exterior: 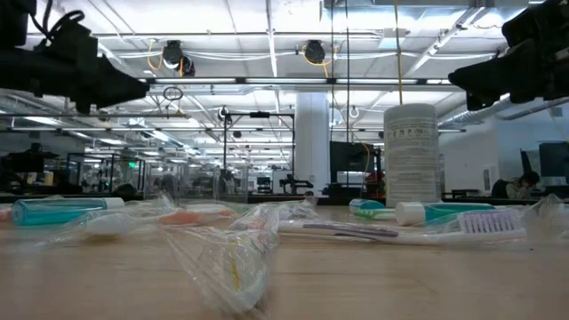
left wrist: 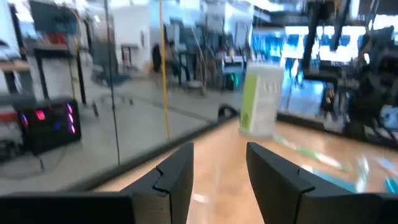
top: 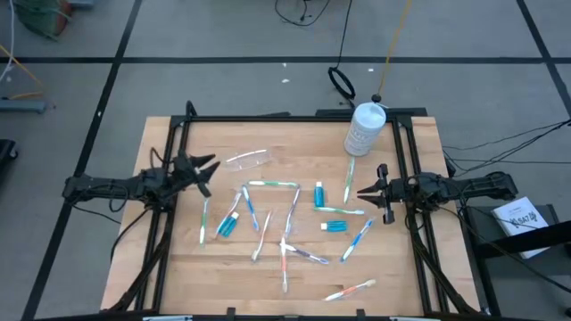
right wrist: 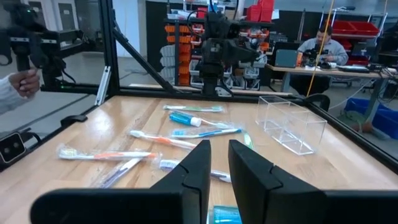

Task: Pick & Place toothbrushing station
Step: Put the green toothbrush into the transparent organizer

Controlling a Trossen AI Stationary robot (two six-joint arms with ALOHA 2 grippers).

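Several wrapped toothbrushes (top: 272,185) lie scattered flat across the middle of the wooden table. Teal toothpaste tubes lie among them: one (top: 318,194), a second (top: 335,226) and a third (top: 227,225). The clear plastic cup (top: 248,160) lies toward the far left, and it also shows in the right wrist view (right wrist: 291,121). My left gripper (top: 207,172) is open and empty, above the table's left side near the cup. My right gripper (top: 361,190) hovers at the right side by the brushes, empty, with only a narrow gap between its fingers (right wrist: 219,163).
A large white bottle (top: 364,127) stands upright at the far right of the table. Black frame rails (top: 178,152) run along the table's left, right and far edges. A person's hand (right wrist: 18,84) and a seated person (right wrist: 320,46) show in the room beyond.
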